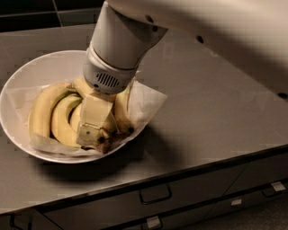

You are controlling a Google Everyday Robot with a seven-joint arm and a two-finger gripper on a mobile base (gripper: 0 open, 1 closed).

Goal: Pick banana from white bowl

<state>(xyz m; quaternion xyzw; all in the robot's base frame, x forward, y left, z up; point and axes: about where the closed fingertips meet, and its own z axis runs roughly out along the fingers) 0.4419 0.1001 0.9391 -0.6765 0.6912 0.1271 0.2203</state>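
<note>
The wide white bowl [31, 72] with crinkled paper lining [146, 101] sits at the left of the counter and holds several yellow bananas. My gripper [92, 134] is over the bowl, open just above the middle of the pile. The slim straight banana [81, 85] lies under it and is mostly hidden. Only its upper end and its dark brown tip [102, 139] by the near rim show. Fatter curved bananas [45, 110] lie to the left of the gripper. The white arm [121, 40] covers the far right part of the bowl.
The bowl stands on a grey countertop [216, 112] that extends to the right. Its front edge runs above drawers with handles [155, 195]. A dark tiled wall [40, 13] is behind the counter.
</note>
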